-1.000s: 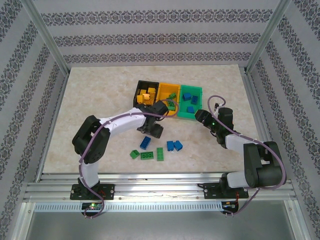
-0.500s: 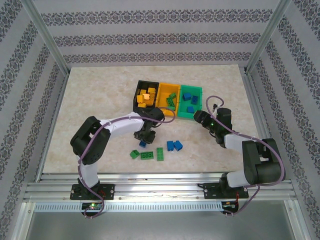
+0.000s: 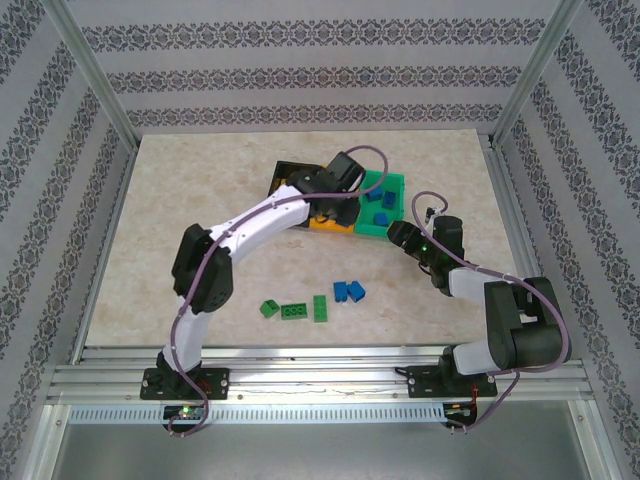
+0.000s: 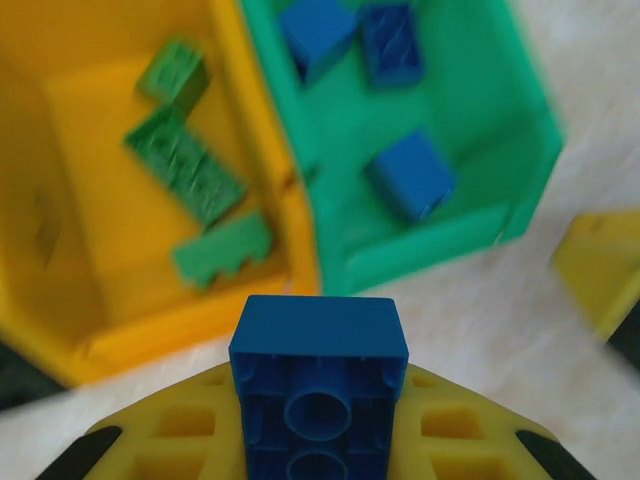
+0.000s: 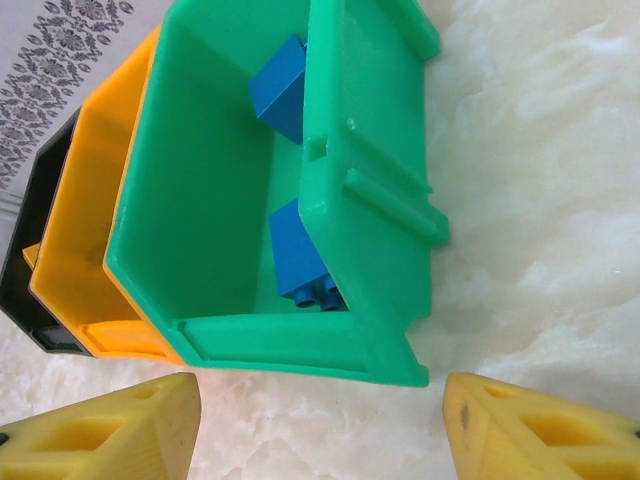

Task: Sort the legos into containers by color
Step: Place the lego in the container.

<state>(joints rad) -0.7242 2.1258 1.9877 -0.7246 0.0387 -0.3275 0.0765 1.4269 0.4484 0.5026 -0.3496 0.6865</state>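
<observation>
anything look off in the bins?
Nothing spilled or damaged. Oddity: brick colours don't match bins: green legos lie in the yellow-orange bin, blue legos in the green bin. Consistent, so likely deliberate.

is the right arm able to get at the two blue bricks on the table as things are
Probably yes. The right gripper hangs open and empty beside the green bin, and the blue bricks lie in the open near it, nothing between. The left gripper is farther back, out of the way.
</observation>
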